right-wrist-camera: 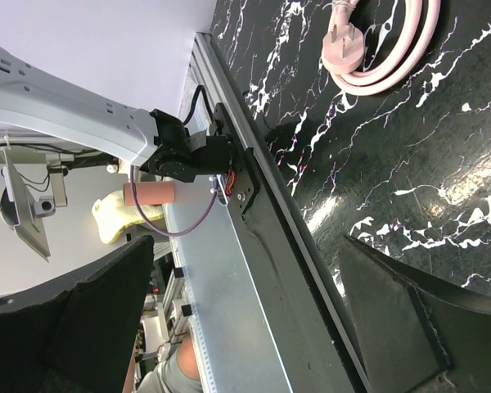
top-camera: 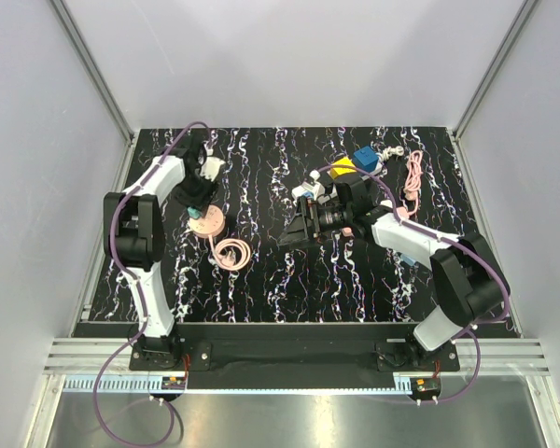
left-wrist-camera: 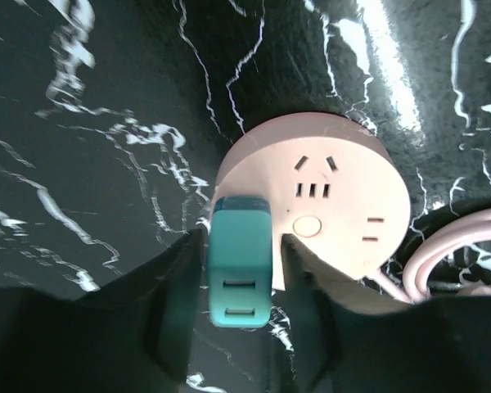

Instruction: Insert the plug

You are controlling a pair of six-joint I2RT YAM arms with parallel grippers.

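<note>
Teal plug (left-wrist-camera: 239, 278) stood at the 8 o'clock rim of the round pink socket (left-wrist-camera: 344, 188), inside the left tool (left-wrist-camera: 242, 237). It was loose, not clamped, as the jaws were opening. Right tool (right-wrist-camera: 245, 327) gaped wide, empty. Your best move was to press straight down and confirm it sat flush before lifting off.

The teal plug (left-wrist-camera: 240, 270) hides its prongs and the pink socket's (left-wrist-camera: 327, 196) near rim.

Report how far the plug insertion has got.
Done, seemingly: the teal plug stands on the pink socket, at its rim, though seating is not visible. In hand: the left gripper brackets it; jaws opening, plug loose. Left: confirm seating, withdraw. The right gripper is open, empty.
</note>
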